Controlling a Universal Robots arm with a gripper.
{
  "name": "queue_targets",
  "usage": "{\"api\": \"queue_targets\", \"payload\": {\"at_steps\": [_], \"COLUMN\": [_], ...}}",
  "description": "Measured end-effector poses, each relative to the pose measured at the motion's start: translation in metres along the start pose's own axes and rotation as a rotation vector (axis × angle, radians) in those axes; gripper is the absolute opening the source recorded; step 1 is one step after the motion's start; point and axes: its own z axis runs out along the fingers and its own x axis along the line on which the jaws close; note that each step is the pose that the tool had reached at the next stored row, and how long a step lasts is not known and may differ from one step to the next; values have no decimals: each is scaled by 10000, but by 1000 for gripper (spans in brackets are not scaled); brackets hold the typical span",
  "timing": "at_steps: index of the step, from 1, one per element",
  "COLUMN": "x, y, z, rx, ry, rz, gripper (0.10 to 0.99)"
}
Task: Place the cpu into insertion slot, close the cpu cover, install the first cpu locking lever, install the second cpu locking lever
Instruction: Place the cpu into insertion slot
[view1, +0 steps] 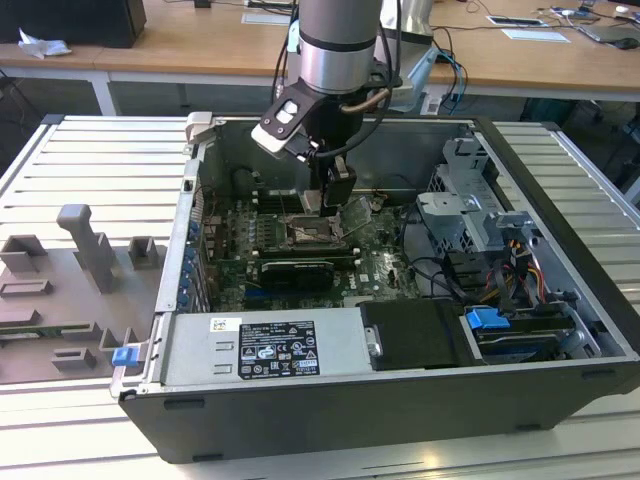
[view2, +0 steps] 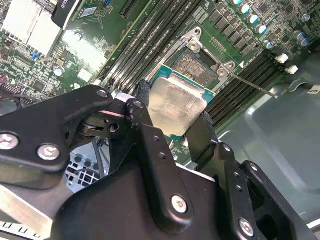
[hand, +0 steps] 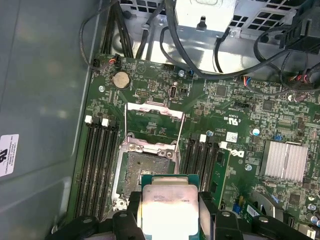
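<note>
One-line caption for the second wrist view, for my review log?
Black fingers hold the cpu close to the uncovered insertion slot on the green board.

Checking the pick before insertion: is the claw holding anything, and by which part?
Yes: the claw grips the cpu by two opposite edges; it is not yet in the insertion slot.

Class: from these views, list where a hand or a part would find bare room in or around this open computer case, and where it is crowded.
Free: slatted table around the grey fixtures, at the exterior view's left; bare grey case panel beside the memory slots. Crowded: the insertion slot, with the gripper holding the cpu close to it, and the cables.
</note>
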Motion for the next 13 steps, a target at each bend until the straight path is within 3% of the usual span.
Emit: {"api": "queue_targets", "payload": {"at_steps": [13], "x": [-3], "y": [-1], "z": [58], "rx": [1], "ry": [0], "rz": [0], "gripper": [541]}}
